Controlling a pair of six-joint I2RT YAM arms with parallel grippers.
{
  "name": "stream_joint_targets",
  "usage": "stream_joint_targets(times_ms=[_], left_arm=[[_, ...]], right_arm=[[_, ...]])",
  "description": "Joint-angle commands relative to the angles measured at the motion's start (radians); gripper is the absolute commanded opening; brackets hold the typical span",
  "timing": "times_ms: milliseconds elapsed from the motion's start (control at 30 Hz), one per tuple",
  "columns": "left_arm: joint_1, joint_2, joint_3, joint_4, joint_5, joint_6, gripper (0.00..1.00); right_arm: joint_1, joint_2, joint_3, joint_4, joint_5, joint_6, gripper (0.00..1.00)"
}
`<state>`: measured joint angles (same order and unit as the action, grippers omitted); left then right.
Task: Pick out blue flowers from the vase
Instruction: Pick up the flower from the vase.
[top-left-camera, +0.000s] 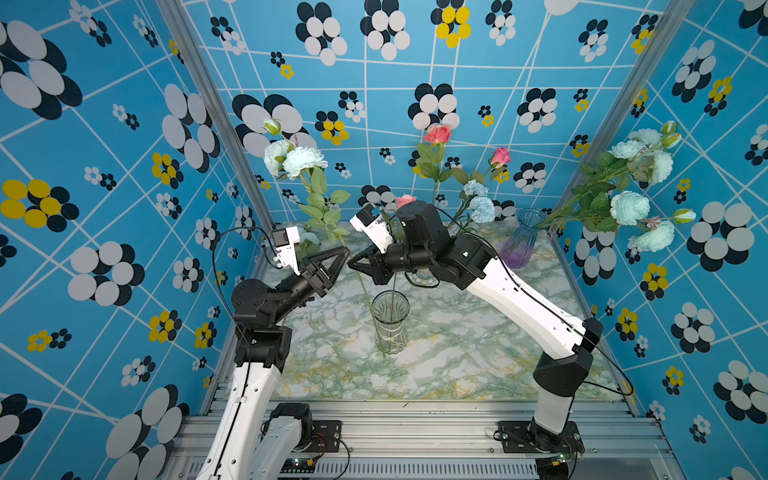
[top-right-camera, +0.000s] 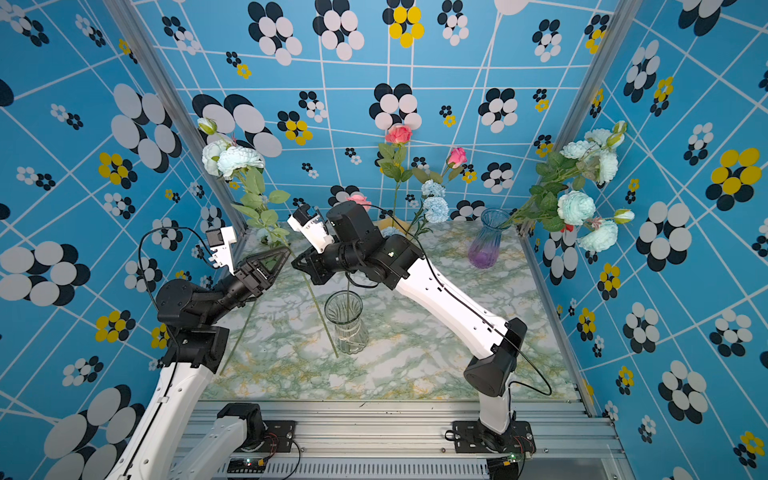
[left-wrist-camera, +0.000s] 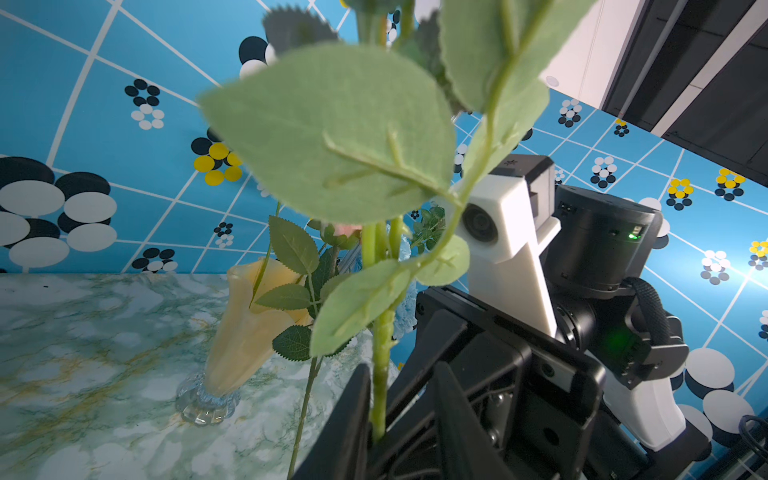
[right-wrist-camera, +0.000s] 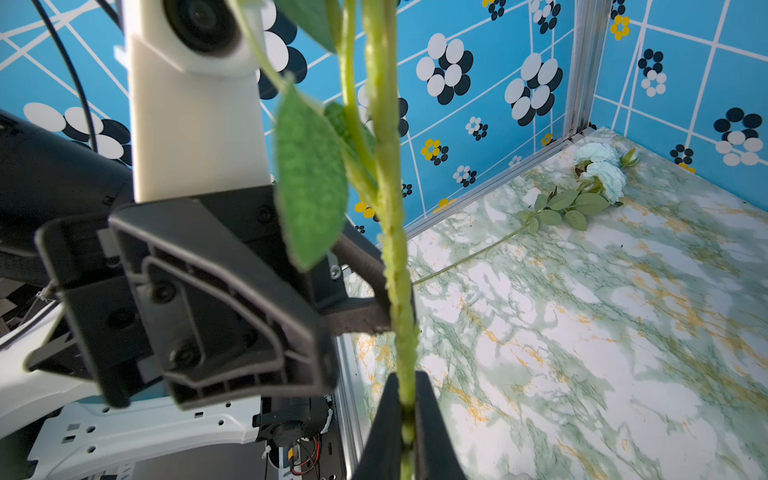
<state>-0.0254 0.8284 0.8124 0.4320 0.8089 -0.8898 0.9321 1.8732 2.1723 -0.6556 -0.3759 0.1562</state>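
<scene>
**A:** Where is the blue peony spray (top-left-camera: 301, 160)?

**B:** Up in the air, left of the middle. Its pale blooms lean toward the back-left corner post. Its long stem (top-left-camera: 365, 303) slants down and ends just beside the clear vase (top-left-camera: 390, 322), outside the rim.

**A:** What has hold of it?

**B:** The right gripper (right-wrist-camera: 407, 382) is clamped on the stem, and the right wrist view shows both fingers pressed against it. The left gripper (left-wrist-camera: 401, 374) meets it tip to tip, on the bloom side. Its jaws stand narrow around the same stem. One finger (left-wrist-camera: 353, 415) touches the stem and the other stands a little off.

**A:** Any other blue flowers?

**B:** A second spray (right-wrist-camera: 598, 174) lies flat on the marble table (top-left-camera: 457, 365) in the back left corner. More blue sprays (top-left-camera: 631, 208) stick out of the purple vase (top-left-camera: 519, 245) at the right. Two blue carnations (top-left-camera: 482, 208) stand at the back beside the pink roses (top-left-camera: 436, 134).
</scene>
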Motion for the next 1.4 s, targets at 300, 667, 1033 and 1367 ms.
stream_joint_targets(times_ms=[300,667,1033,1367], left_arm=[[0.008,0.022,0.022,-0.038,-0.001,0.064,0.41],[0.008,0.034,0.011,-0.024,0.003,0.061,0.47],[0.002,0.056,0.007,-0.001,0.013,0.052,0.21],[-0.013,0.048,0.042,-0.146,-0.02,0.148,0.03]], right_arm=[[-0.003,0.011,0.036,-0.015,-0.024,-0.018,0.0],[-0.003,0.011,0.037,-0.019,-0.023,-0.021,0.0],[-0.001,0.016,0.044,-0.022,-0.027,-0.022,0.0],[-0.001,0.011,0.047,-0.027,-0.016,-0.026,0.06]])
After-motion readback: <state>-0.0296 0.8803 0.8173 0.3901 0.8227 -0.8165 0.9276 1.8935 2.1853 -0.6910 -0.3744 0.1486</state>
